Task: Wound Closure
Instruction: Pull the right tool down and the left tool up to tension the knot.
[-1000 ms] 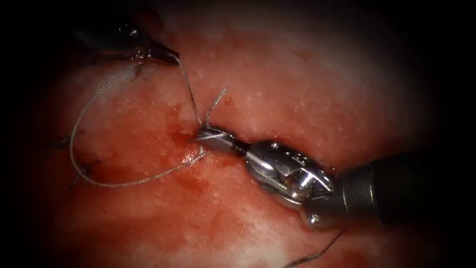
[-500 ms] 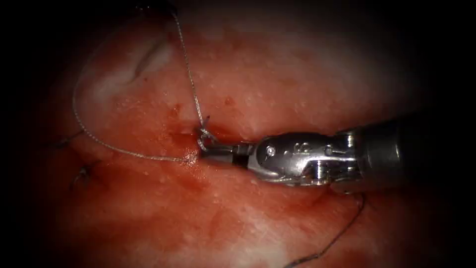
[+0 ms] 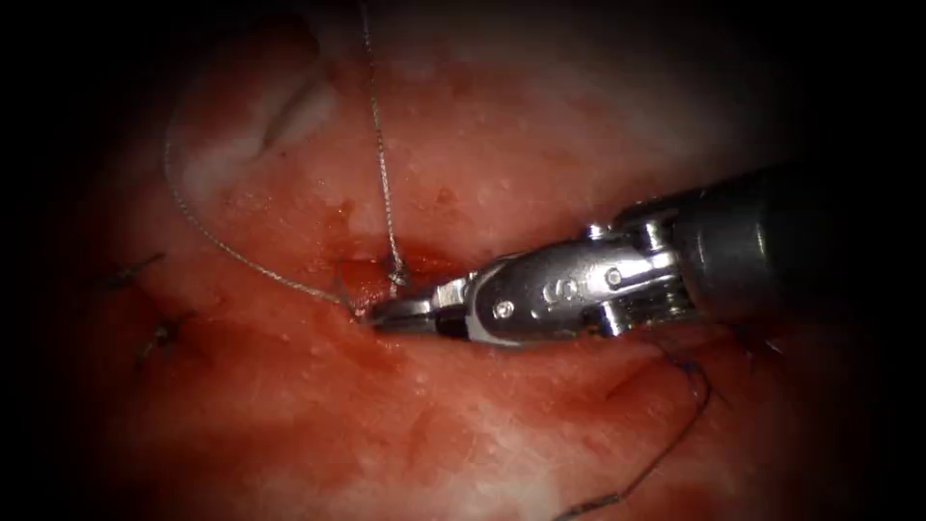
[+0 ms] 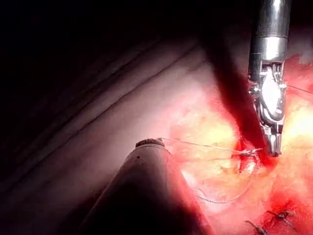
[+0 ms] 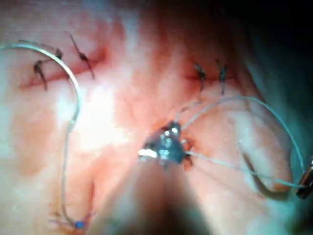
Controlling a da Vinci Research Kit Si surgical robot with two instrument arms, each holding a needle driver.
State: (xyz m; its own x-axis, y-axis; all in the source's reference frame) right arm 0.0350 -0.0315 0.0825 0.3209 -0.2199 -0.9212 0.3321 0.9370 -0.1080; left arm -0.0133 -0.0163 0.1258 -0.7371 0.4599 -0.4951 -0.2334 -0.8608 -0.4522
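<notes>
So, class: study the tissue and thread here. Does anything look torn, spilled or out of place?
Nothing looks torn or astray. Red fluid pools at the cut, where the right claw grips the thread at the knot. The thread runs taut up to the left claw. Trimmed thread ends lie to the left.

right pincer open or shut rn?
Shut. The right pincer has its jaws pressed together on the thread at the knot, by the cut in the tissue.

- Right tool (image 3: 386, 315): shaft enters from the right, lying nearly level; jaws closed on the thread (image 3: 384, 183) (tips low at the cut (image 3: 424, 262)).
- Left tool (image 5: 307, 184): clamped on the thread's far end.
</notes>
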